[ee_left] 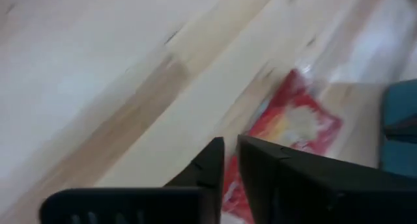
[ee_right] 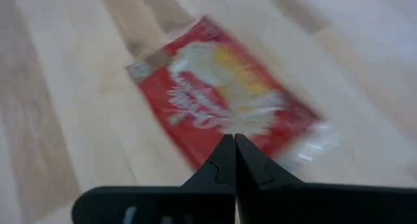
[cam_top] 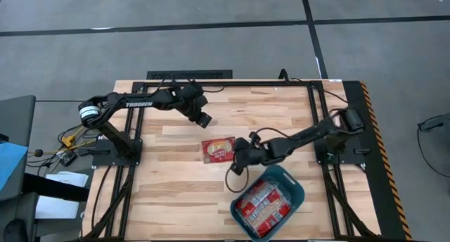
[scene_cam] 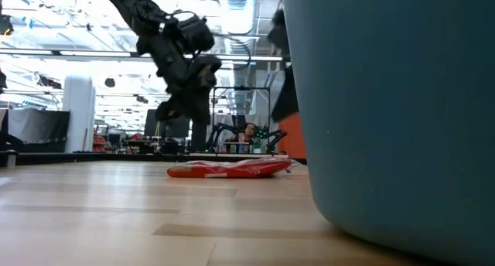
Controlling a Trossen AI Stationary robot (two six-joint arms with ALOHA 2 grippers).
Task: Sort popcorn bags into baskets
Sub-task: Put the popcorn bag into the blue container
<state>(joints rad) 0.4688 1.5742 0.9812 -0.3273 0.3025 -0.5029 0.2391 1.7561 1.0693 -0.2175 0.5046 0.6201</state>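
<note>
Near the table's middle, your right gripper [cam_top: 237,157] hangs with its fingers [ee_right: 229,160] pressed together and holding nothing, just beside the one loose popcorn bag [cam_top: 219,149], a red packet with a cream label lying flat on the wooden table [cam_top: 176,193]. Your left gripper [cam_top: 204,119] hovers above the boards farther back on the bag's other side, its fingers [ee_left: 210,165] nearly touching and also empty. Close to your right gripper, toward the front edge, the teal basket [cam_top: 296,186] holds the other red popcorn bags [cam_top: 264,207], packed flat inside.
</note>
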